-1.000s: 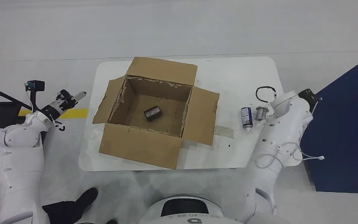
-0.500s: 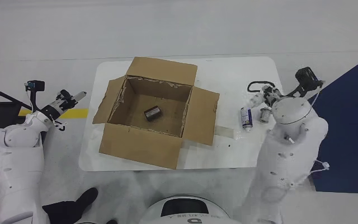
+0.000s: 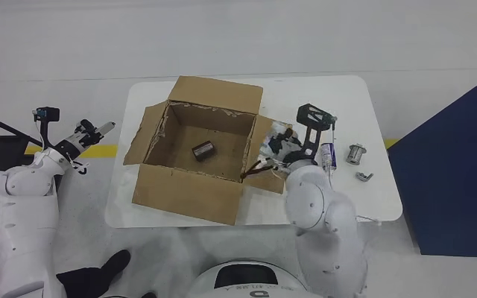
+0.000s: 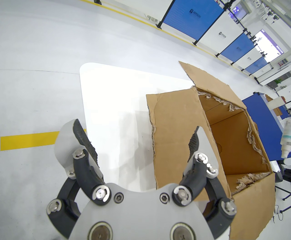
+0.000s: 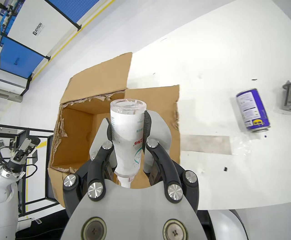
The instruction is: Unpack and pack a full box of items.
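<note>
White tabletop is standing on a pale grey floor, with blue partition panels showing far behind. It is carrying an open cardboard box with its flaps folded outward.

The right tool is clenching a white bottle around its body, with the clear flat end pointing away from the wrist. In the top view it is hanging over the box's right flap, just beside the opening. The left tool is released, its jaws spread wide with nothing between them. It is off the left edge of the tabletop, apart from the box.

I am judging that the packing step is in hand: the bottle is being held beside the opening but is not yet inside. The next move is calling for bringing it over the opening, past the torn edge of the right wall. Then it needs lowering to the bottom, and only after that the jaws should let go.

Inside the box, one small dark item is lying near the middle, and bare cardboard is showing around it. On the tabletop to the right, a blue can is lying on its side. A grey metal part is sitting near it, and a smaller metal piece is lying close by. These are probably waiting for packing.
</note>
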